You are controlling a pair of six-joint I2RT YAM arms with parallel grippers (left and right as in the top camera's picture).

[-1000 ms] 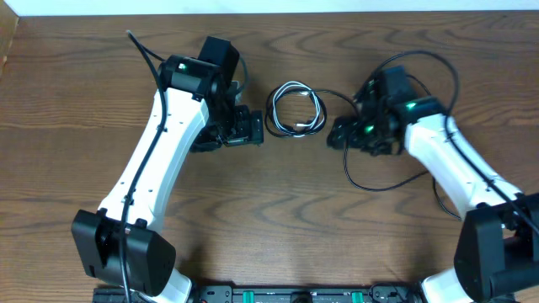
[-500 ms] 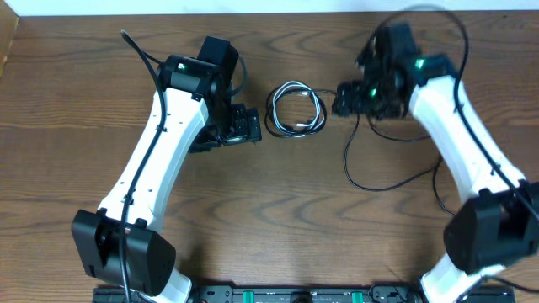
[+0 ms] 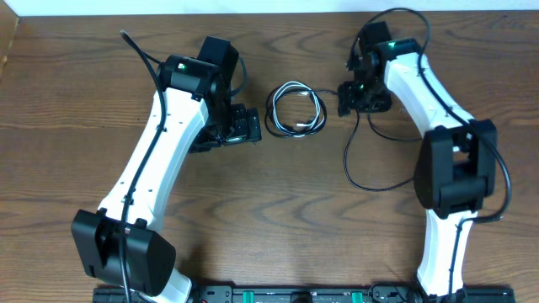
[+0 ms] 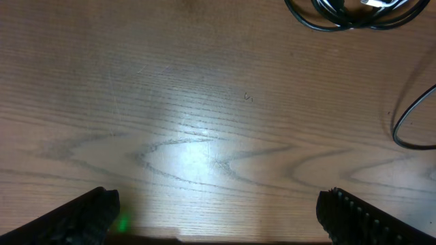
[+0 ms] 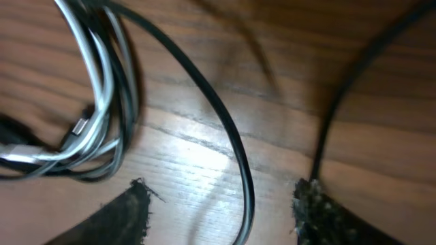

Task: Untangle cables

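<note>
The cables lie in a small coil point(image 3: 295, 109) of white and black cord at the middle back of the table. One black cable point(image 3: 364, 178) trails right from the coil and loops toward the front. My right gripper point(image 3: 345, 97) sits just right of the coil, low over the wood. In the right wrist view it point(image 5: 221, 211) is open, with that black cable point(image 5: 231, 146) running between its fingers and the white and black coil point(image 5: 95, 102) to the left. My left gripper point(image 3: 250, 126) stands open left of the coil, with bare wood between its fingers point(image 4: 85, 218) and the coil point(image 4: 354, 13) ahead.
The table's far edge point(image 3: 278, 12) runs close behind the coil. The right arm's own thick black cable point(image 3: 404, 17) arcs above its wrist. Both arm bases stand at the front edge point(image 3: 295, 295). In the left wrist view a black cable loop point(image 4: 411, 126) lies at the right.
The right arm swung toward the far edge and in toward the coil, turning its wrist, and its jaws narrowed round the black cable. The left arm and the coil stayed put.
</note>
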